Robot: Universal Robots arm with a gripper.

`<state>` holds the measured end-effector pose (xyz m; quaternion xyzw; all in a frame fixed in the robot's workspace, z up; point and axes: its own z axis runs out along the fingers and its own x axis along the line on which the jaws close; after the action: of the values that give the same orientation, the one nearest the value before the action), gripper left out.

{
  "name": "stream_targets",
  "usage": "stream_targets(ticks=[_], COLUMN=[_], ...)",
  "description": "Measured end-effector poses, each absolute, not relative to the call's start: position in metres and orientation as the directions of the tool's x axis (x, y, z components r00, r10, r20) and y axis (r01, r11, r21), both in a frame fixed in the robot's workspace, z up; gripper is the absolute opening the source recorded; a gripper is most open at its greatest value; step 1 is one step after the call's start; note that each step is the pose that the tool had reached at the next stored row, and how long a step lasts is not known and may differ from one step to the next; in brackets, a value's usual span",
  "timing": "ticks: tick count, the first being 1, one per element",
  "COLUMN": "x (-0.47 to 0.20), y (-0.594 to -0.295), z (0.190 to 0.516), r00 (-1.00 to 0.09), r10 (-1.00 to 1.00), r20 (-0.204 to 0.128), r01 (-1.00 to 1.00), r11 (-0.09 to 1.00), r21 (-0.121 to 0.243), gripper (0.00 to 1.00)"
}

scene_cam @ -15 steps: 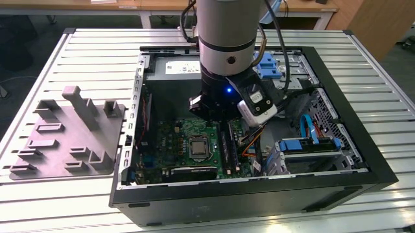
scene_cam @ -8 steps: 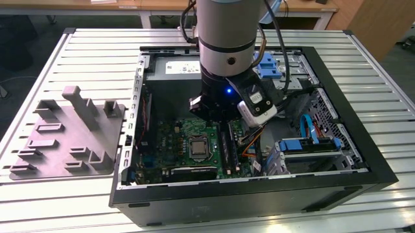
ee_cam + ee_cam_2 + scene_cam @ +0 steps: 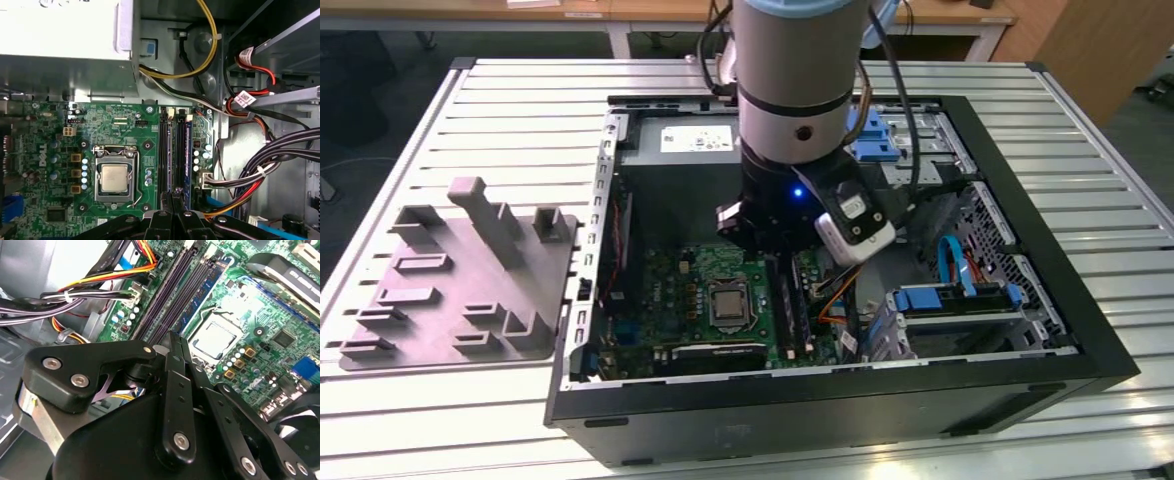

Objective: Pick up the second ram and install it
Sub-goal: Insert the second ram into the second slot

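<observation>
- Inside the open computer case [image 3: 854, 425], which lay on the slatted metal counter [image 3: 520, 90], the arm [image 3: 794, 90] stood over the green motherboard [image 3: 680, 290].
- Pincer [image 3: 172, 340]: in both wrist views the two black fingers were almost together at the tips [image 3: 174, 194], with only the thin second ram between them.
- The tips sat over one end of the bank of dark memory slots [image 3: 167, 150], just beside the CPU socket [image 3: 114, 177].
- The second ram [image 3: 187, 150] was held on edge above that bank, not yet in a slot. It was bluish-green and ran parallel to the dark slots.
- In the second wrist view its tinted face [image 3: 204, 294] showed as a long strip alongside them. It was in the pincer, gripped between the fingertips.
- I could not tell whether the dark slots directly under the tips held a stick.
- A bundle of black, red and yellow cables [image 3: 260, 175] ran past the ram on the side away from the socket.
- The grey power supply [image 3: 65, 45] sat against the board's edge beyond the socket.
- The grey parts tray [image 3: 467, 280] lay on the counter at the exterior view's left of the case, well apart from the pincer.
</observation>
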<state>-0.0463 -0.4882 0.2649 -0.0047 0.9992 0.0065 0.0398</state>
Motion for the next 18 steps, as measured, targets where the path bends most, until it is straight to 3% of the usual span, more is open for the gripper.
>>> stream_targets(ticks=[18], x=[-0.046], y=[-0.488], z=[0.249], r00=[-0.997], r10=[0.019], r20=[-0.080], r01=[0.018], r11=[1.000], r21=[0.013], gripper=[0.11])
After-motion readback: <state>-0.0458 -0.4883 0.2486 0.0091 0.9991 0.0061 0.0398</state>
